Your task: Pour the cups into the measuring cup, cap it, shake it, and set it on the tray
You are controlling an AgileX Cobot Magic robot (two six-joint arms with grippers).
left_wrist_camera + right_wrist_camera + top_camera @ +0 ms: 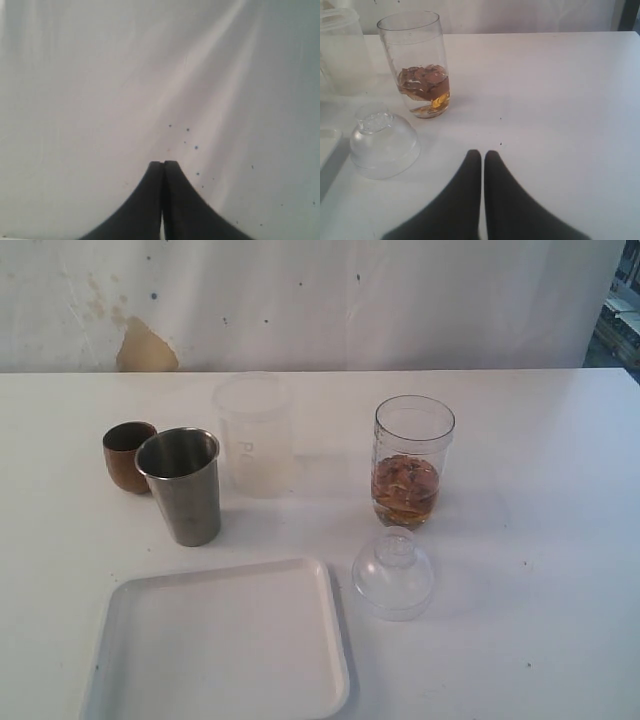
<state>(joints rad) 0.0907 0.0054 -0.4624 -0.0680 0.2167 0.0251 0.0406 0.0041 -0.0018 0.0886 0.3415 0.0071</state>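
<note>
A domed lid (393,575) lies beside the tray (220,650), near the glass of amber liquid

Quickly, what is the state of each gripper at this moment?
Left gripper: closed, holding nothing.
Right gripper: closed, holding nothing.
</note>
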